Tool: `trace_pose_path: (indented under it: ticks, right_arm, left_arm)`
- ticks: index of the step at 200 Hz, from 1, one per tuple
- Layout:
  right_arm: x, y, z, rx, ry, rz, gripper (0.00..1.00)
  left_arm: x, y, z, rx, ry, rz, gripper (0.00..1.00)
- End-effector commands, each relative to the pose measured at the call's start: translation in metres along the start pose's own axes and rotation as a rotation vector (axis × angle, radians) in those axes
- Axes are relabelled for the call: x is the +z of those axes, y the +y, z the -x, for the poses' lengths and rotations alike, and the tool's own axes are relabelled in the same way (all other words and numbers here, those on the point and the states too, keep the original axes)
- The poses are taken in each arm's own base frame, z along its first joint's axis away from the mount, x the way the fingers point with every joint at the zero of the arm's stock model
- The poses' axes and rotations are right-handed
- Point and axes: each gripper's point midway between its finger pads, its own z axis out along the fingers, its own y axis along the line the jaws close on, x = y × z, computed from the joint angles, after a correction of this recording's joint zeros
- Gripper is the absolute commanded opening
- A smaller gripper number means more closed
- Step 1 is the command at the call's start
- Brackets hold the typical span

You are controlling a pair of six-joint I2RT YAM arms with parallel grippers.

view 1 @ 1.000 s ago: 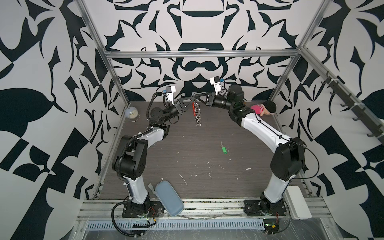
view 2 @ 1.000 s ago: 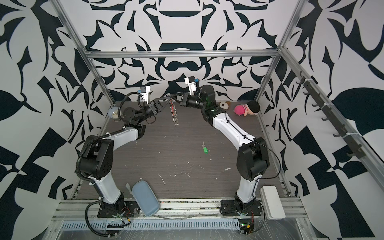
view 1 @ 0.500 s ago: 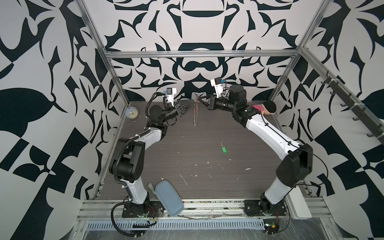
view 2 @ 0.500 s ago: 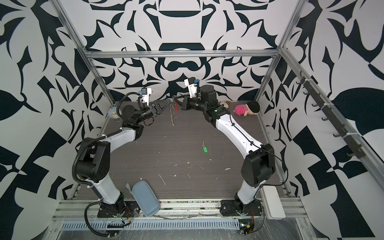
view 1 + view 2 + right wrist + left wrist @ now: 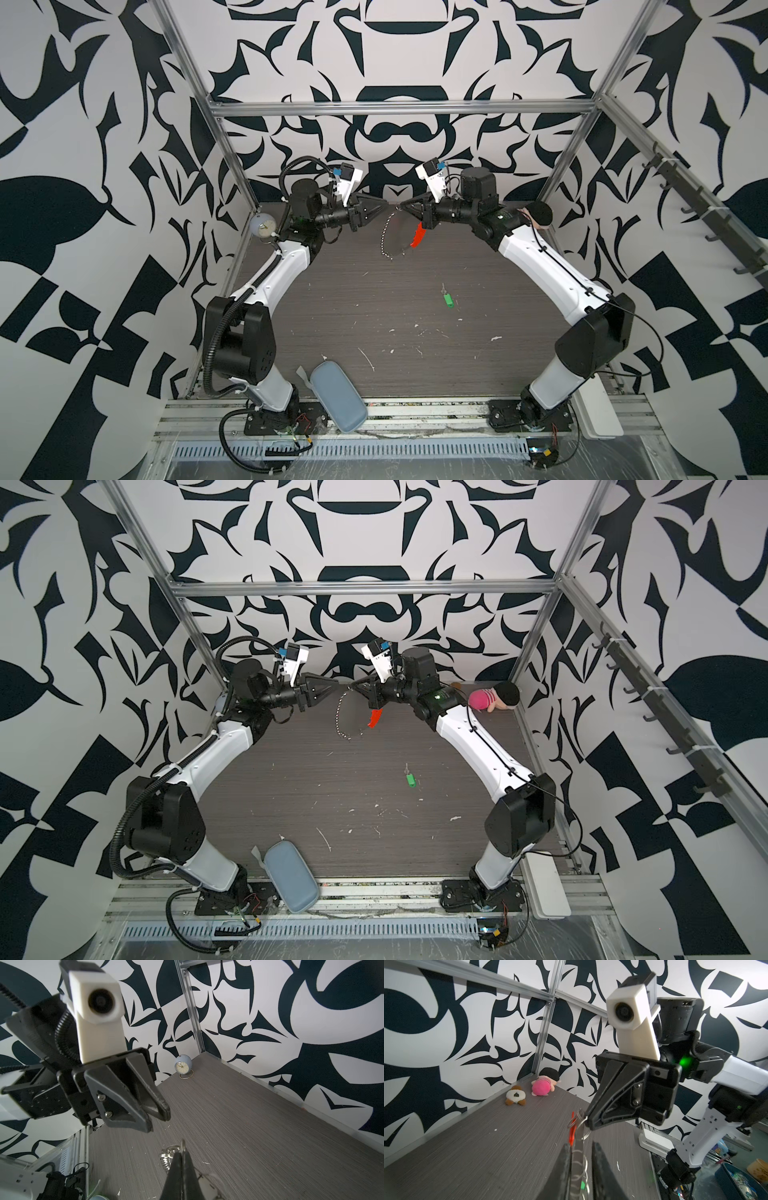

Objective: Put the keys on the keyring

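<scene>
Keys (image 5: 447,298): silver key on a green tag, flat on the desk (image 5: 332,316), right of centre, long axis front-to-back, key end rearward. Keyring (image 5: 417,235): hangs well behind, clamped in the right pincer (image 5: 402,206). Left pincer (image 5: 384,203): slightly apart, empty, judged free to fetch, though the right arm is nearer.

I'm driving a robot lab cell: patterned walls (image 5: 395,62), aluminium frame (image 5: 399,109), left arm (image 5: 266,274) and right arm (image 5: 548,266) bolted to a rail (image 5: 415,420) at the near edge of the surface (image 5: 374,316).
</scene>
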Motion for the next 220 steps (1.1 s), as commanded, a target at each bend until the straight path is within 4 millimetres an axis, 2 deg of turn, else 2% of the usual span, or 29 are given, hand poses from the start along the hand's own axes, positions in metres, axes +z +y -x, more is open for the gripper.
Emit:
trace_pose_path:
  ticks: [1, 68, 111, 220]
  right_arm:
    - [-0.025, 0.028, 0.039, -0.114, -0.109, 0.045, 0.00]
    - [-0.025, 0.032, 0.042, -0.104, -0.123, 0.073, 0.00]
    - [-0.022, 0.031, 0.046, -0.090, -0.137, 0.083, 0.00]
    - [-0.010, 0.033, 0.051, -0.064, -0.146, 0.113, 0.00]
  left_arm:
    - [0.004, -0.001, -0.005, -0.027, 0.034, -0.066, 0.21]
    - [0.008, 0.006, -0.001, -0.044, 0.039, -0.094, 0.20]
    - [0.007, 0.000, 0.002, -0.047, 0.027, -0.119, 0.19]
    - [0.006, -0.003, 0.003, -0.053, 0.029, -0.134, 0.23]
